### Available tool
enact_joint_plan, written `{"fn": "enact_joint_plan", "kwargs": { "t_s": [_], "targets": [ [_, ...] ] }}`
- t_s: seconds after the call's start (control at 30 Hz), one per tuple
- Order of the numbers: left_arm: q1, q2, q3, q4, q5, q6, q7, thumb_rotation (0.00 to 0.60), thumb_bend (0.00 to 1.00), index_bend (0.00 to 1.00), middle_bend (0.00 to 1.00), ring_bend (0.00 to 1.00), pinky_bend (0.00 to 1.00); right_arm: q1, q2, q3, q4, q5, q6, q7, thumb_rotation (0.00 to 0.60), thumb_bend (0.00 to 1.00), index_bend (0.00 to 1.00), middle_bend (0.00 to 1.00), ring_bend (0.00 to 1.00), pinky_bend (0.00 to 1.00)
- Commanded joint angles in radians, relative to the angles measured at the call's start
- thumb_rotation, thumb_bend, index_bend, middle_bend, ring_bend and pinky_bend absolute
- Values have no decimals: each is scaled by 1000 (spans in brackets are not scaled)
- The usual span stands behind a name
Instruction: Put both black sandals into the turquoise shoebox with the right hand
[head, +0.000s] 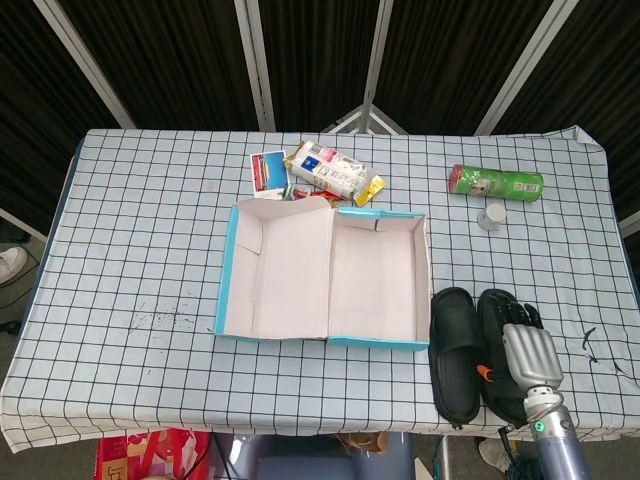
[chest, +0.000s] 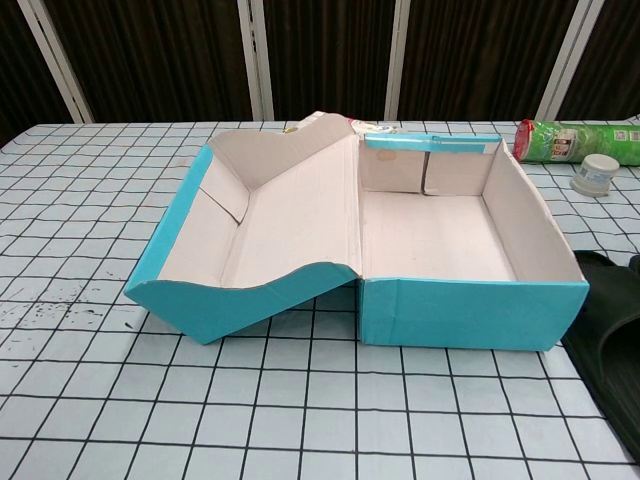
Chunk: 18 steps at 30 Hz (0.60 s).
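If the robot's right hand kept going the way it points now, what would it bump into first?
Probably the black sandal right under it. The right hand points up the table over that sandal; beyond, the white cap. Its height is unclear.

Looks like a lab or test setup, not a home. Table (head: 120, 250) w/ a black-grid white cloth, dark pleated curtains (head: 170, 60) all round behind it w/ pale metal struts (head: 255, 65) in front. Odd mix of props laid out: snack packets (head: 325, 170), a green tube can (head: 497, 182), small white cap (head: 490, 216). Robot arm (head: 555, 440) reaches in from the near edge.
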Motion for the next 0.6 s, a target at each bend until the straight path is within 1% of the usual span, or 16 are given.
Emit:
{"fn": "enact_joint_plan", "kwargs": {
  "t_s": [0.03,0.3,0.6],
  "targets": [
    [0,0,0,1,-1,0,-1,600,373,134,43,0,92,56,-51,19,33,76,-28,-55,600,97,32,54,87,24],
    [-2,-1,-3,7,-11,-6,-1,600,373,134,43,0,92,143,-91,42,81,192,-46,-128,600,98,32,54,87,24],
    [-8,-3,-5,9,-22,-16,10,600,373,134,43,0,92,225,-111,33,110,315,-94,-187,600,97,27,54,87,24]
  ]
}}
